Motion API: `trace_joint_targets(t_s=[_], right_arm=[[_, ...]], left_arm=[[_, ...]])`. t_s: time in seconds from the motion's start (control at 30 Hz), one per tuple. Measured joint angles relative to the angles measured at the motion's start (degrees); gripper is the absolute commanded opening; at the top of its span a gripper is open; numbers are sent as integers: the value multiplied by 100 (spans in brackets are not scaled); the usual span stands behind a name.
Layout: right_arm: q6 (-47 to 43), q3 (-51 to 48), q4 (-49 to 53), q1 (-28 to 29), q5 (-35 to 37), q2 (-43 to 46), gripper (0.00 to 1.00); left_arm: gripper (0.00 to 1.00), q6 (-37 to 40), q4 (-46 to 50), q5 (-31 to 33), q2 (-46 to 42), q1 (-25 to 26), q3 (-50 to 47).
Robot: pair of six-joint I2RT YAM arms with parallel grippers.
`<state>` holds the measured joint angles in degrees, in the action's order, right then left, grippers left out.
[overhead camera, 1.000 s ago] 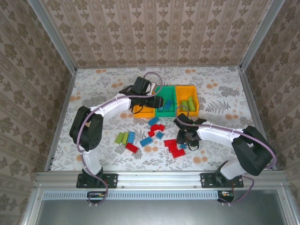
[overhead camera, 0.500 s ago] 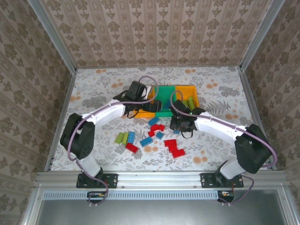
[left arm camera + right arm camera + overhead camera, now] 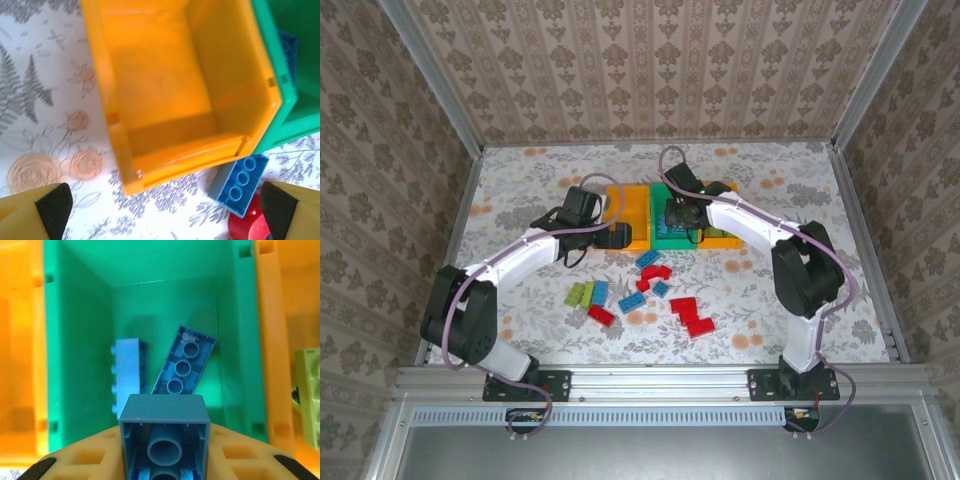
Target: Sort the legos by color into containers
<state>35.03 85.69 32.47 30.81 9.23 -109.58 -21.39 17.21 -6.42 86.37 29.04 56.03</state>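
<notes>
Right gripper (image 3: 164,452) holds blue lego (image 3: 164,432) above green bin (image 3: 75,315).

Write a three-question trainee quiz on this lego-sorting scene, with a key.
1. True or false: the left orange-yellow plastic bin is empty.
2. Pick one: the right end effector holds A) a blue studded plastic brick; B) a red brick; C) a lime green brick.
3. Fill in: the number of loose blue bricks lying inside the green plastic bin is ___.

Key: 1 true; 2 A; 3 two.
</notes>
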Motion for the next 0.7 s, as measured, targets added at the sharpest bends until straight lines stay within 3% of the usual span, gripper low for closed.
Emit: trace_joint_targets(t_s=[0.3, 0.47, 0.7], right_arm=[[-190, 428, 98, -83, -52, -306, 57], [-188, 452, 101, -83, -92, -306, 61], [-190, 448, 94, -83, -173, -306, 66]], left_arm=[[100, -9, 560, 278, -356, -63, -555], [100, -66, 820, 389, -496, -63, -894], [89, -225, 925, 363, -1040, -63, -1421]])
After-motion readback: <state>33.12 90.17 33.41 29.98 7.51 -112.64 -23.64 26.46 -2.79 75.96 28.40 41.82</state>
